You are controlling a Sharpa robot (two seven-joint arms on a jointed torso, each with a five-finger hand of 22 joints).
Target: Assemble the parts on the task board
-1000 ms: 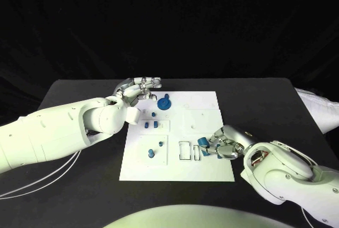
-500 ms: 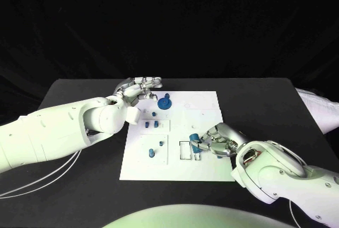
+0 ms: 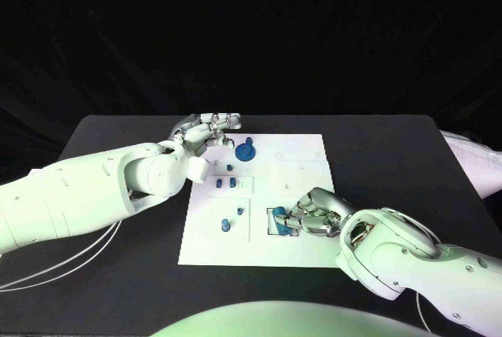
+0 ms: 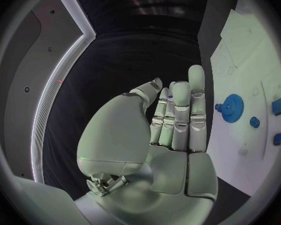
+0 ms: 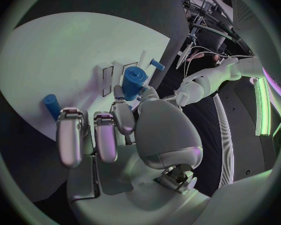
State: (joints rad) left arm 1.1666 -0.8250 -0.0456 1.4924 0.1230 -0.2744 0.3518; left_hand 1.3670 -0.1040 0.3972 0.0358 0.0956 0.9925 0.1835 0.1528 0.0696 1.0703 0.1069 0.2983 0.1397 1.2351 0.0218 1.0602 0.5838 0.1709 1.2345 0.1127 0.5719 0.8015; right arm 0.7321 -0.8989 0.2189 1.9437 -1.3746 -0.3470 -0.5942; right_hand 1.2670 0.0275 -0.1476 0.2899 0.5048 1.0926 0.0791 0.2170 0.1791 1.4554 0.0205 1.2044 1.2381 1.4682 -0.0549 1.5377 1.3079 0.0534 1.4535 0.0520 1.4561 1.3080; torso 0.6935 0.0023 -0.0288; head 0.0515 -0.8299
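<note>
Blue part (image 5: pixel 133 81) pinched by right robot hand (image 3: pixel 310 218) over task board (image 3: pixel 303 170).

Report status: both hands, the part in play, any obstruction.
Left hand empty, fingers straight, at the task board's far corner by the blue gear. Right hand holds a blue cylinder over the rectangular slots. Nothing blocking.

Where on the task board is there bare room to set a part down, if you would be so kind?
The task board's near strip lies bare, as does its far right corner beside the gear. It is crowded at the slots, where the right hand holds a blue part, and near the left hand.
</note>
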